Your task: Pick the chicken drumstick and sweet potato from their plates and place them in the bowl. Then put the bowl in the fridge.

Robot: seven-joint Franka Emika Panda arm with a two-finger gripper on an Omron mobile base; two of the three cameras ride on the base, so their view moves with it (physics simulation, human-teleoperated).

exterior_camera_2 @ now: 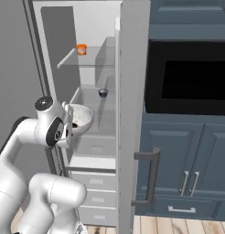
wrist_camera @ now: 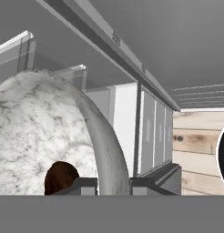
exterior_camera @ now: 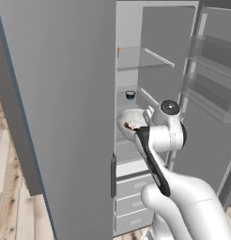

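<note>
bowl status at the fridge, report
Gripper shut on bowl rim. Bowl with brown food inside, held in open fridge over a middle shelf. Small dark cup sits further back.

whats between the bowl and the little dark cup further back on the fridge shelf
Nothing: in the right base view, bare pale shelf runs from the bowl, gripped at its rim by the gripper, back to the small dark cup. The left base view shows the same gap.
</note>
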